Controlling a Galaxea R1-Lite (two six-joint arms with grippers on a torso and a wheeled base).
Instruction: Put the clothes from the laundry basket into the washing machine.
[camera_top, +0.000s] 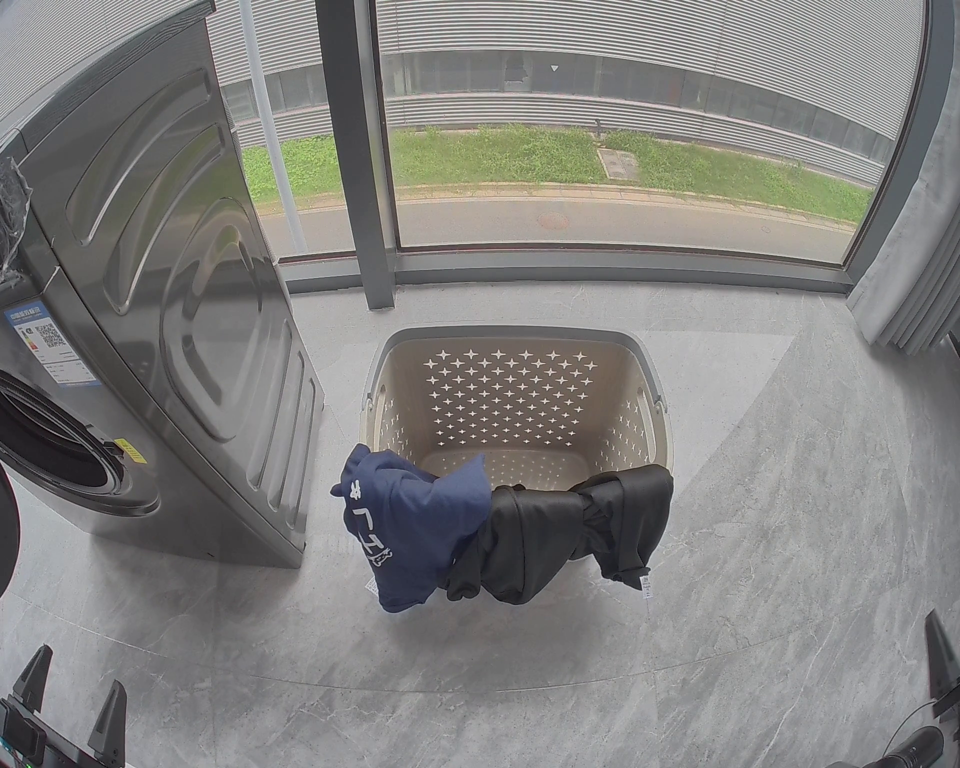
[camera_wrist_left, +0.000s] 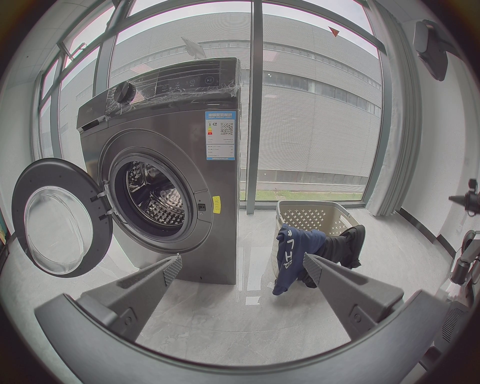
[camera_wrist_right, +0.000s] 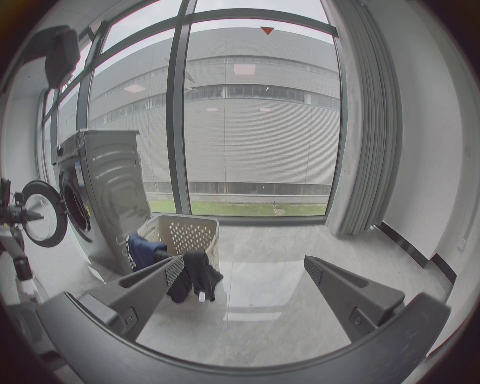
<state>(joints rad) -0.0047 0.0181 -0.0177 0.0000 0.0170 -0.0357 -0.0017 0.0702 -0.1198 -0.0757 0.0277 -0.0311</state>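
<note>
A beige laundry basket (camera_top: 520, 345) stands on the floor before the window, also seen as the basket (camera_wrist_left: 315, 212) and the basket (camera_wrist_right: 192, 232) in the wrist views. Over its near rim hang a navy blue garment (camera_top: 410, 525) and a black garment (camera_top: 560, 535); they appear again as the blue garment (camera_wrist_left: 295, 252), the black garment (camera_wrist_left: 345, 245), the blue one (camera_wrist_right: 142, 250) and the black one (camera_wrist_right: 197, 272). The grey washing machine (camera_top: 170, 300) stands to the left, its round door (camera_wrist_left: 57, 220) swung open and its drum (camera_wrist_left: 152, 195) bare. My left gripper (camera_wrist_left: 240, 265) and right gripper (camera_wrist_right: 240, 267) are open, low and well short of the basket.
A floor-to-ceiling window with a dark post (camera_top: 355, 150) runs behind the basket. A grey curtain (camera_top: 920, 250) hangs at the far right. Grey marble floor (camera_top: 780, 560) lies open around the basket and in front of the machine.
</note>
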